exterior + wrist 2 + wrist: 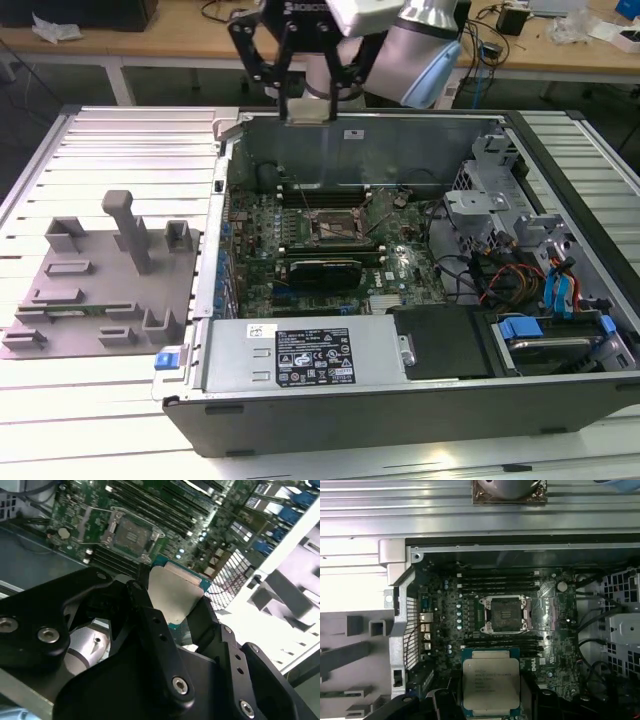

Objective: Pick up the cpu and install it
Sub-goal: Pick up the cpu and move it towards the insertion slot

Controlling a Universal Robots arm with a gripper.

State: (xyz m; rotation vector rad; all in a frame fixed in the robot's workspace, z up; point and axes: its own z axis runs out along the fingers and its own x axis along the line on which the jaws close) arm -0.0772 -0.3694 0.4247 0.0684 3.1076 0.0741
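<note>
My pincer is closed to the width of the cpu. I grip the chip by two opposite edges, with a black finger pressed against each side. In the first wrist view the cpu lies flat between them, its pale silver top showing inside a thin green rim.

Below it, well apart, is the dark square socket in its metal frame on the green motherboard. Nothing sits in the socket. Rows of black memory slots run along two of its sides.

In the exterior view I hang high over the rear wall of the open computer case, with the socket down on the board. A long black card lies just beside the socket.

Outside the case, to the exterior view's left, the grey fixture plate rests on the ribbed metal table. Wooden benches stand beyond.
</note>
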